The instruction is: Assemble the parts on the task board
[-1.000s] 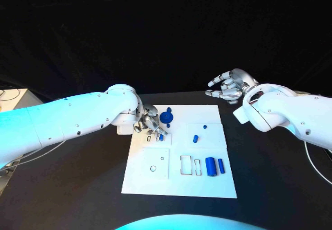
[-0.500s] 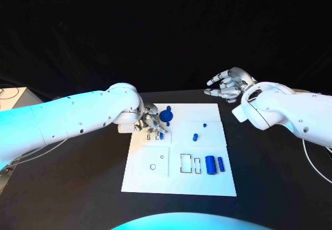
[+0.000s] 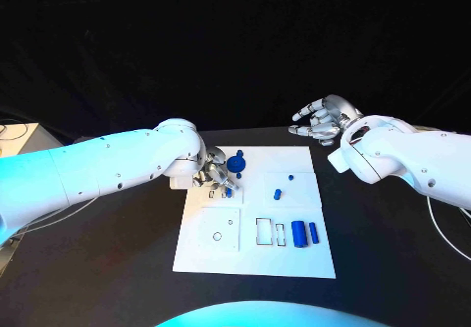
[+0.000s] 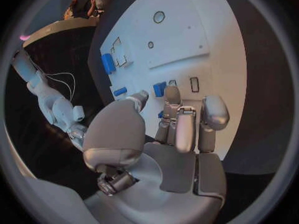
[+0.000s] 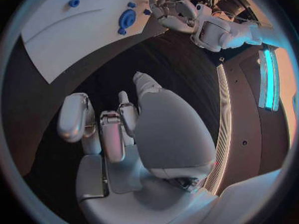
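two white arms reach in over the black table [image 3: 98, 272]. the task board [image 3: 257, 259] lies mid-table. left hand [image 3: 216, 177], fingers bent down, hovers over a small blue part [image 4: 159, 89] at the board's far left slots. right hand [image 3: 319, 120] hovers beyond the board, fingers loosely curled, grasping nothing.

You see a matt white task board [image 3: 257, 255] on matt black table [image 3: 108, 272]. The parts [image 3: 298, 234] look like smooth blue plastic. Both hands, left hand [image 3: 214, 174] and right hand [image 3: 320, 119], look like satin silver metal.
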Action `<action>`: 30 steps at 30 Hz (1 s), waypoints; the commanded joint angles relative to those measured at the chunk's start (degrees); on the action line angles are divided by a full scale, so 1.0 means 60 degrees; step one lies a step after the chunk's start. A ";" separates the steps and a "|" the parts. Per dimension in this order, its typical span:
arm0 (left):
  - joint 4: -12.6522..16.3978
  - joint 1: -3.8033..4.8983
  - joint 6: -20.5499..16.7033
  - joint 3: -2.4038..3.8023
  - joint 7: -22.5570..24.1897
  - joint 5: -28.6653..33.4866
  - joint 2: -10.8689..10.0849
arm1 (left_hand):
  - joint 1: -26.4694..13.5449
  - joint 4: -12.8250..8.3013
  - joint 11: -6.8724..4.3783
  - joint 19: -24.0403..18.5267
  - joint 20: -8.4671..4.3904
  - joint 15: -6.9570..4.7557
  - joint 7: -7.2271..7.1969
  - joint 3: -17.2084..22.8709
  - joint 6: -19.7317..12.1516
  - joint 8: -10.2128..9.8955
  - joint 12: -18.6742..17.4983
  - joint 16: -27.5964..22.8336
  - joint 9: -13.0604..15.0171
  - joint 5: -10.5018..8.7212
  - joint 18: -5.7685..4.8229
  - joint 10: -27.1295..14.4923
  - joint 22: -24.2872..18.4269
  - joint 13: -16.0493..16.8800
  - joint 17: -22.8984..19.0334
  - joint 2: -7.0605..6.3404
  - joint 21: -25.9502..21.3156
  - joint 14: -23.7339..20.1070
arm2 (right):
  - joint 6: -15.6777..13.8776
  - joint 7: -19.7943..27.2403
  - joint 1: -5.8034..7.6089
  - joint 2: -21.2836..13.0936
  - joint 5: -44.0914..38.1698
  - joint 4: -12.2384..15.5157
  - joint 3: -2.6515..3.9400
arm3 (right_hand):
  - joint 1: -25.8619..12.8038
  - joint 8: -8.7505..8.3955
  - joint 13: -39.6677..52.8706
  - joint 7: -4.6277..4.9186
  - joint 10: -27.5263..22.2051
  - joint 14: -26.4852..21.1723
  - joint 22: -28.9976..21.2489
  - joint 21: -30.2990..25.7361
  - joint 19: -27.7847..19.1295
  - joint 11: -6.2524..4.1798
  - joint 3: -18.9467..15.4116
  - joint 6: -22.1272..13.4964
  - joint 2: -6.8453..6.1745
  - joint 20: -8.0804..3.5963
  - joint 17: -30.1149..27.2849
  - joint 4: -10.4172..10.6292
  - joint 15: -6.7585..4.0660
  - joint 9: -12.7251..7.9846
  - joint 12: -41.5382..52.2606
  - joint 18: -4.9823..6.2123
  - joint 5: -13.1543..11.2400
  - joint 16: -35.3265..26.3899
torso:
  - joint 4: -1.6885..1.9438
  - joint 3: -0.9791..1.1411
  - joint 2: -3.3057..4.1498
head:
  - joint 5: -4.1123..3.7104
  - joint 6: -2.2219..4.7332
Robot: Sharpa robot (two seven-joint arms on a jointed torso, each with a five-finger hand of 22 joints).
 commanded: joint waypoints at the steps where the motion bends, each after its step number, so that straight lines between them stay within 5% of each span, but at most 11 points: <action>1: -0.0029 0.0000 -0.0013 -0.0008 0.0000 0.0112 0.0043 | 0.0093 -0.0015 -0.0008 0.0056 -0.0010 -0.0019 -0.0003 0.0043 -0.0010 -0.0049 0.0046 0.0042 0.0014 0.0032 -0.0058 0.0019 0.0017 0.0012 0.0702 0.0040 0.0039 0.0371 | 0.0122 0.0024 -0.0007 0.0024 -0.0019 -0.0005 0.0004 | -0.0114 0.0061 0.0193 -0.0011 -0.0115 0.0699 0.0097 -0.0051 -0.0067 0.0000 0.0049 -0.0088 0.0009 -0.0013 0.1536 -0.0009 0.0056 -0.0016 -0.0050 0.0121 0.0066 -0.0059 | -0.0017 0.0002 0.0006 | 0.0010 -0.0006; 30: -0.0187 -0.0016 0.0405 -0.0020 0.0002 0.0436 0.0125 | 0.0926 -0.0345 -0.0041 0.0030 -0.0015 -0.0040 -0.0033 0.0782 -0.0052 -0.0137 0.0112 0.0074 0.0248 0.0030 -0.0060 -0.0089 0.0083 0.0104 0.0758 0.0065 0.0097 0.0365 | 0.0203 -0.0049 -0.0037 0.0040 -0.0033 -0.0055 -0.0001 | -0.0124 0.0070 0.0186 -0.0012 -0.0114 0.0698 0.0092 -0.0064 -0.0069 -0.0002 0.0068 -0.0091 0.0031 -0.0014 0.1532 -0.0009 0.0054 -0.0017 -0.0054 0.0122 0.0066 -0.0064 | -0.0015 0.0013 0.0014 | 0.0063 -0.0164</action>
